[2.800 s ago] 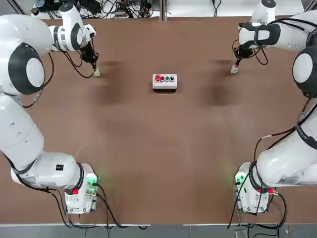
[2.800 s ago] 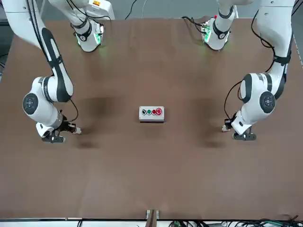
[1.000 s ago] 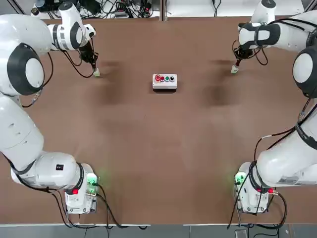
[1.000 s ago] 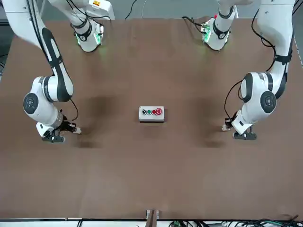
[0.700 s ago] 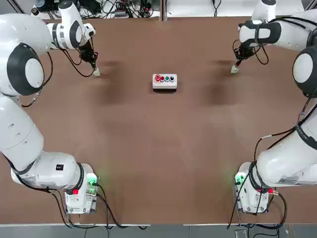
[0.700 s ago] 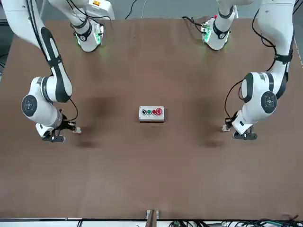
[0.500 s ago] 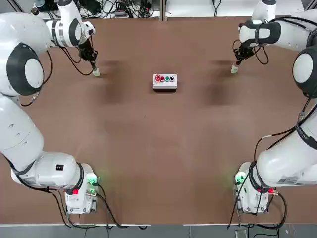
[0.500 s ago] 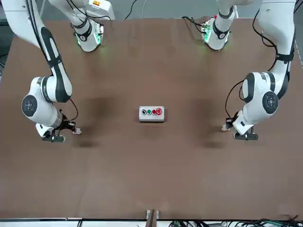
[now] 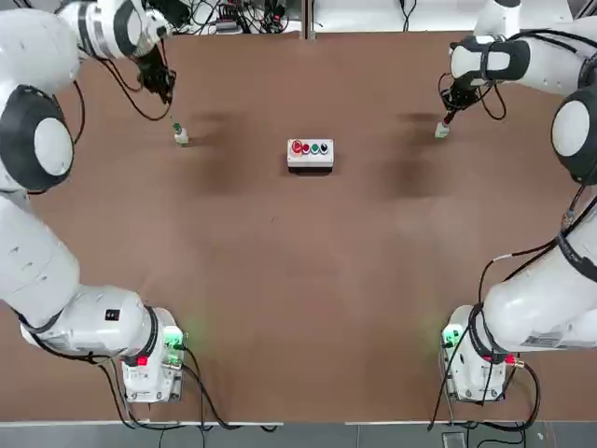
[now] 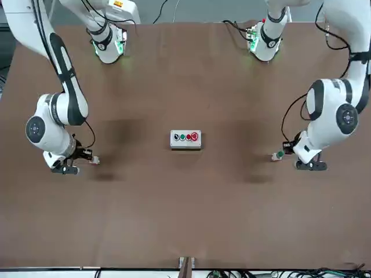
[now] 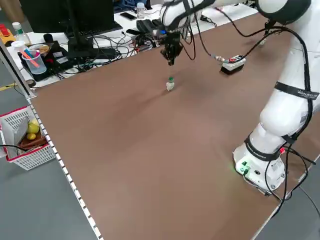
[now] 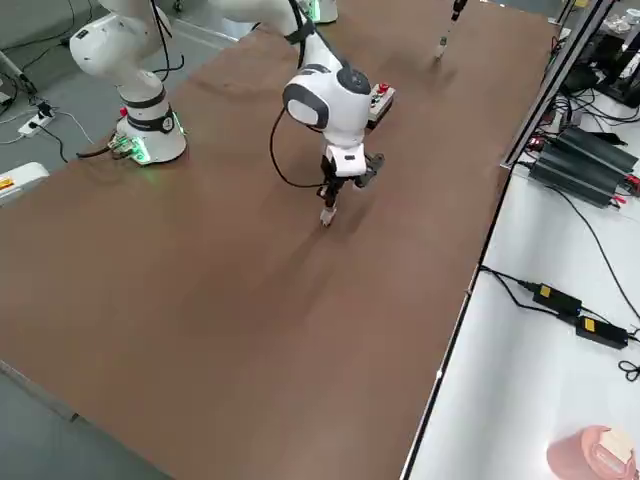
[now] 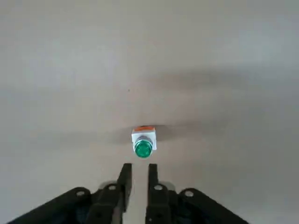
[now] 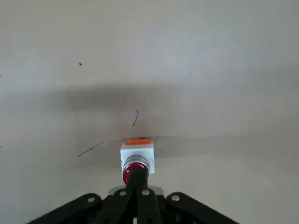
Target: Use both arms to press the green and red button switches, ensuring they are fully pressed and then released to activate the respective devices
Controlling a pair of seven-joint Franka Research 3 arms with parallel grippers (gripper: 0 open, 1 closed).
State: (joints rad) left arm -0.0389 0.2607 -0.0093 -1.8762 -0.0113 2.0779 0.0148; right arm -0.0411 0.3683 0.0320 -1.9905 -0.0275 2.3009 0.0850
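Observation:
The green button switch [image 9: 180,136] stands uncovered on the brown table, its green cap [image 13: 143,147] showing in the left wrist view. My left gripper [image 9: 166,93] hangs above and just off it [image 11: 171,57], its fingers [image 13: 125,175] drawn together with only a thin slit between them and holding nothing. The red button switch [image 9: 441,131] sits at the other side of the table. My right gripper [image 14: 138,176] is shut, with its joined tips resting on the red cap [image 14: 134,169]. In the front view this pair is the gripper [image 10: 81,155] and the stub [image 10: 93,160].
A white box [image 9: 310,154] with a row of red and green buttons sits mid-table between the two switches. Both arm bases [image 9: 149,359] [image 9: 476,359] stand at the near edge. Cables and desk clutter [image 11: 75,40] lie beyond the far edge.
My left gripper has lifted off the green switch and drawn back, which uncovers its cap. The right gripper has stayed on the red switch.

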